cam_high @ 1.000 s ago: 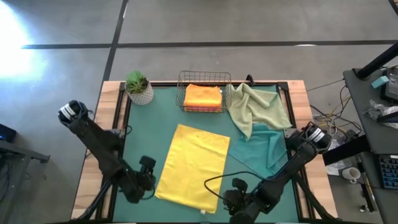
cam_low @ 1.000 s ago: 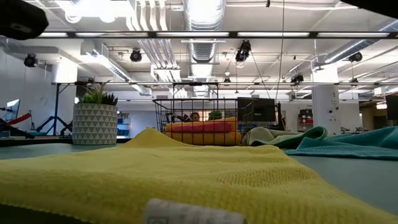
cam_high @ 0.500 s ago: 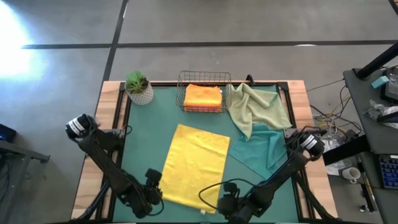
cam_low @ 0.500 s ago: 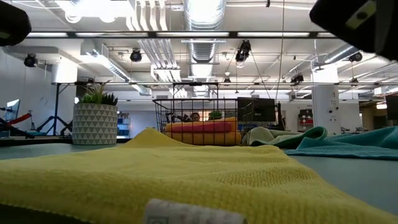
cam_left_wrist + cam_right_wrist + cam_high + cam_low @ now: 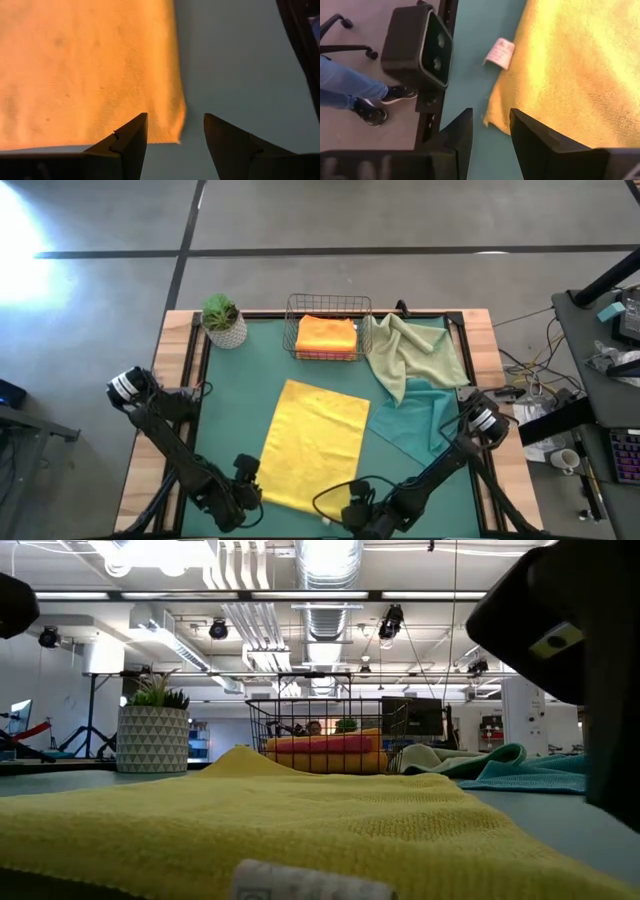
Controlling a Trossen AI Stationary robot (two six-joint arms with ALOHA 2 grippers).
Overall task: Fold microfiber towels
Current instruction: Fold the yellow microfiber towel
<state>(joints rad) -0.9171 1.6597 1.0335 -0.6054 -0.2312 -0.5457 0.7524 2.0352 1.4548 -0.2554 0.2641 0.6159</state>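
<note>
Where the green mat (image 5: 240,390) covers the table, a yellow towel (image 5: 315,442) lies flat at centre, unfolded, its white label (image 5: 500,53) at the near edge. A teal towel (image 5: 425,420) and a sage towel (image 5: 412,350) lie rumpled at the far right. The wire basket (image 5: 328,305), far centre, holds a folded orange towel (image 5: 326,335). A potted plant (image 5: 223,320) stands beside it. Left gripper (image 5: 175,135): open, empty, at the yellow towel's near left corner. Right gripper (image 5: 491,131): parted, empty, at its near right corner.
</note>
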